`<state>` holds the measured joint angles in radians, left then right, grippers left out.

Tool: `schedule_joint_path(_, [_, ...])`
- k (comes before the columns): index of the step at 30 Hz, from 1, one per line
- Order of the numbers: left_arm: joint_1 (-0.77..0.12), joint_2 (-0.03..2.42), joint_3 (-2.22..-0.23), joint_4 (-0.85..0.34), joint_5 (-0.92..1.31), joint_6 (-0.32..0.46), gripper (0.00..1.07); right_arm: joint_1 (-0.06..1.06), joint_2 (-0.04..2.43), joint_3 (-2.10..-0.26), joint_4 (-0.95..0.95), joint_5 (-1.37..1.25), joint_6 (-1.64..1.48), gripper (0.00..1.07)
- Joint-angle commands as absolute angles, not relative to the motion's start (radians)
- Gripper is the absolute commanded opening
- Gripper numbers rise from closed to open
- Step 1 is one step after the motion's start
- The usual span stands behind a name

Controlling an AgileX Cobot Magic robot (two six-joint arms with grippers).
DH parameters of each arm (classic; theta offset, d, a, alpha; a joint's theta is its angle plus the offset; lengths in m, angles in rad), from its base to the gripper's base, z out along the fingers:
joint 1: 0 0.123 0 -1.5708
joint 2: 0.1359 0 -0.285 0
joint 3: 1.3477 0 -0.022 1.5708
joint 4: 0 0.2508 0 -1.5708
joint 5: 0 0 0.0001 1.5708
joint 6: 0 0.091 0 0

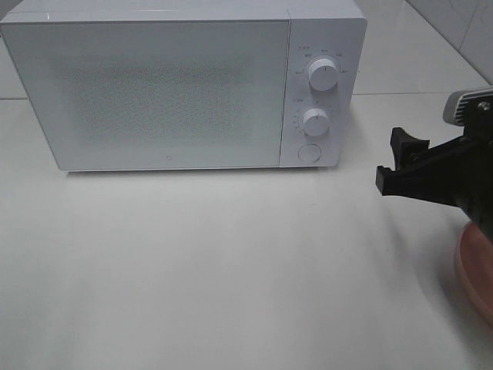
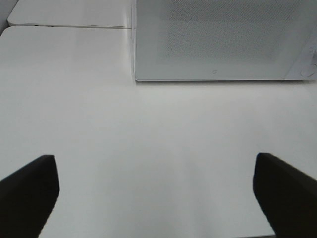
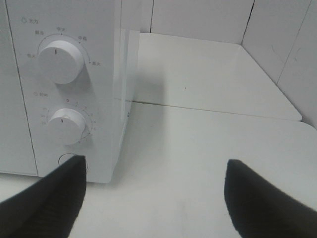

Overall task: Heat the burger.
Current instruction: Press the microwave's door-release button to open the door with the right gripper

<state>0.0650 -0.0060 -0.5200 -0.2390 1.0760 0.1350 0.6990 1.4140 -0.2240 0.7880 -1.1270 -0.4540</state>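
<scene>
The right gripper (image 1: pixel 391 159), fingers apart, hovers beside the microwave (image 1: pixel 154 85); aiming off the round button (image 1: pixel 309 153) could turn a dial (image 1: pixel 316 121) instead.

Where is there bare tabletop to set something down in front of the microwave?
The widest free patch is the white table in front of the microwave, from its closed door forward and across to the left. The right edge is crowded by the open right end effector and the pink plate.

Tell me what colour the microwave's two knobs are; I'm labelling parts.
White knobs, matching the microwave body; clearest in the right wrist view.
</scene>
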Motion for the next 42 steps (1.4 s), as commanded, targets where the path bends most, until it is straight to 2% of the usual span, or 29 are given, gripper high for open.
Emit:
schedule_joint_path(1, [0.063,-0.02,-0.518,-0.243,1.07,0.134,1.0,0.78,1.47,-0.25,0.875,-1.165,-0.459,0.73])
schedule_joint_path(7, [0.063,-0.02,-0.518,-0.243,1.07,0.134,1.0,0.828,1.551,-0.314,0.905,-1.164,-0.459,0.73])
schedule_joint_path(18, [0.063,-0.02,-0.518,-0.243,1.07,0.134,1.0,0.83,1.663,-0.427,0.901,-1.113,-0.456,0.73])
schedule_joint_path(29, [0.063,-0.02,-0.518,-0.243,1.07,0.134,1.0,0.83,1.691,-0.445,0.895,-1.095,-0.355,0.7])
schedule_joint_path(31, [0.063,-0.02,-0.518,-0.243,1.07,0.134,1.0,0.83,1.691,-0.445,0.878,-1.09,-0.177,0.62])
schedule_joint_path(36, [0.063,-0.02,-0.518,-0.243,1.07,0.134,1.0,0.83,1.691,-0.445,0.878,-1.065,0.039,0.52])
schedule_joint_path(37, [0.063,-0.02,-0.518,-0.243,1.07,0.134,1.0,0.83,1.691,-0.445,0.878,-1.05,0.139,0.45])
schedule_joint_path(38, [0.063,-0.02,-0.518,-0.243,1.07,0.134,1.0,0.83,1.691,-0.445,0.878,-1.05,0.139,0.45])
schedule_joint_path(40, [0.063,-0.02,-0.518,-0.243,1.07,0.134,1.0,0.83,1.691,-0.445,0.878,-1.031,0.286,0.34])
schedule_joint_path(42, [0.063,-0.02,-0.518,-0.243,1.07,0.134,1.0,0.83,1.691,-0.445,0.878,-1.027,0.336,0.3])
